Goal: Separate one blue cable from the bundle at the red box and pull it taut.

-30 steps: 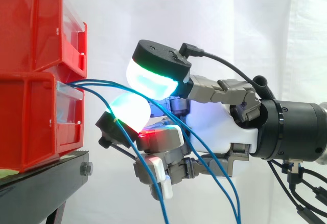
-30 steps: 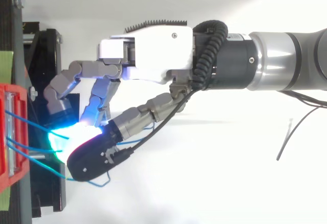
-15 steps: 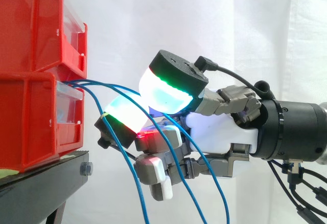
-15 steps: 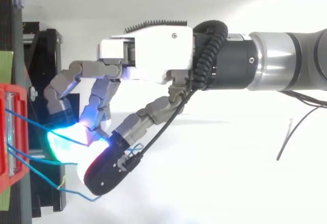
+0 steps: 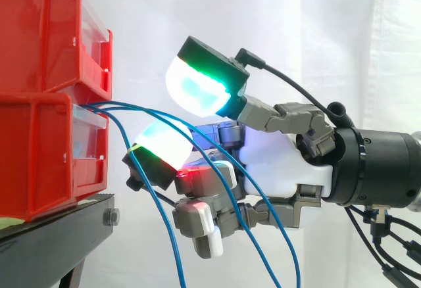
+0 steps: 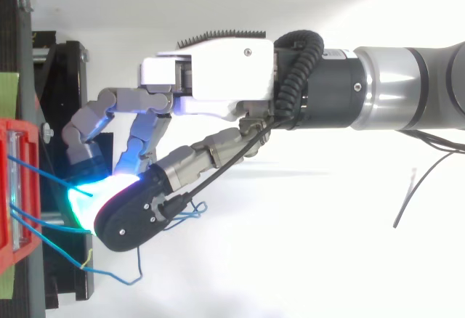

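Observation:
Several thin blue cables [image 5: 141, 112] leave the front of the lower red box [image 5: 39, 156], arch to the right and hang down past the hand [image 5: 276, 169]. The hand faces the box. Its thumb pad [image 5: 197, 87] glows white and green and stands raised above a finger pad [image 5: 161, 144], with a clear gap between them. The cables run through that gap and across the lower curled fingers, and nothing pinches them. From above, the cables [image 6: 43, 180] fan out from the box toward the hand [image 6: 211, 78], and one loose end curls below the thumb.
A second red bin [image 5: 39, 31] sits on top of the lower one, both on a black stand [image 5: 59, 235] at the left. A white curtain hangs behind. The arm fills the right side, with open space under the hand.
The thumb has lifted up and back toward the box, widening the gap over the finger pad. The hanging cable strands have shifted left. The arm itself has stayed put.

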### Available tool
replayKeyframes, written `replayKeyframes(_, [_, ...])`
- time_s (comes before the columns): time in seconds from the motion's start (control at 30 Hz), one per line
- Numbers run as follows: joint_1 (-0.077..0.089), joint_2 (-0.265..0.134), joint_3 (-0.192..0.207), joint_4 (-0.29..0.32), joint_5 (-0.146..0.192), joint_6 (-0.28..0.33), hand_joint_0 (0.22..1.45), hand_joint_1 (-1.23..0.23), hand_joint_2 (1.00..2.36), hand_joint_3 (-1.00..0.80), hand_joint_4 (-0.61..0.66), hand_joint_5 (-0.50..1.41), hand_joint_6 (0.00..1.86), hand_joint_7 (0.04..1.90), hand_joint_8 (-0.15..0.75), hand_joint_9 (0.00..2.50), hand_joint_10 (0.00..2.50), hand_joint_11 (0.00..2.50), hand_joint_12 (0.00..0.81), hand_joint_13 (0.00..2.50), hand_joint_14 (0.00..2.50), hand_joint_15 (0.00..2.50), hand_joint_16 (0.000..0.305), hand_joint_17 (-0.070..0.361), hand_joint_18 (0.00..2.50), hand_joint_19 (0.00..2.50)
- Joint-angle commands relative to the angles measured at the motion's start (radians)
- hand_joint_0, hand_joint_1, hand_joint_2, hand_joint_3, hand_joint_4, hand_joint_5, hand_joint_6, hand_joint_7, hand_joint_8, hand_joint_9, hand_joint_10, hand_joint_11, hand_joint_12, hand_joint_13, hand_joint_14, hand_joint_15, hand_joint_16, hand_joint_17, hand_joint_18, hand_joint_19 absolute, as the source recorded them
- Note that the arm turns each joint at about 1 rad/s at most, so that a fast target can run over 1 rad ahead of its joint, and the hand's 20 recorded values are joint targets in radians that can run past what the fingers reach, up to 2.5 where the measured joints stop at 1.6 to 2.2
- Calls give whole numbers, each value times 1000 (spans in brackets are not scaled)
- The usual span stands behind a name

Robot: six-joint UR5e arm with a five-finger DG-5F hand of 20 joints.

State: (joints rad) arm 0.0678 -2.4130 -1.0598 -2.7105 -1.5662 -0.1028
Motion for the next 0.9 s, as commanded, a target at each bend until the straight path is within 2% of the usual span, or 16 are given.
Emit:
replayKeyframes(0.0, [0,0,1,2,0,0,594,-506,1000,-500,123,-149,839,1158,263,1155,24,1356,344,1065,29,865,50,113,871,903])
replayKeyframes(0.1, [0,0,0,3,-2,0,623,-569,1001,-483,112,-150,834,1171,258,1150,24,1361,345,1065,29,870,50,112,868,916])
replayKeyframes(0.23, [0,0,0,0,-2,2,612,-683,1012,-350,105,-169,833,1151,263,1115,24,1333,353,1046,28,879,51,114,860,924])
replayKeyframes(0.33, [0,0,0,0,-2,2,601,-714,1014,-282,101,-171,834,1169,263,1111,24,1330,355,1042,29,880,51,116,859,922])
replayKeyframes(0.47, [0,0,0,-2,-2,2,588,-734,1019,-100,97,-175,849,1239,283,1117,22,1304,378,1057,27,861,57,127,893,898])
replayKeyframes(0.5, [0,0,0,0,-2,2,591,-743,1018,-84,99,-180,864,1181,288,1111,20,1306,381,1061,27,860,58,130,900,892])
replayKeyframes(0.57, [0,0,0,0,-2,2,602,-751,1017,-123,123,-187,868,1125,283,1086,21,1312,379,1046,28,864,57,129,886,897])
replayKeyframes(0.67, [0,0,1,0,-2,0,599,-791,1012,-322,128,-191,859,1137,261,1068,22,1309,358,1022,30,872,52,118,842,915])
replayKeyframes(0.73, [0,0,3,0,-2,0,595,-761,1007,-411,130,-188,856,1128,263,1068,23,1310,358,1022,29,874,52,118,841,915])
replayKeyframes(0.8, [0,0,3,2,-2,-2,581,-664,1000,-500,131,-182,851,1131,265,1086,24,1310,353,1031,29,863,52,118,847,913])
replayKeyframes(0.87, [0,0,3,2,-2,-6,567,-515,1000,-500,134,-178,848,1110,269,1108,23,1325,355,1041,29,863,53,119,855,909])
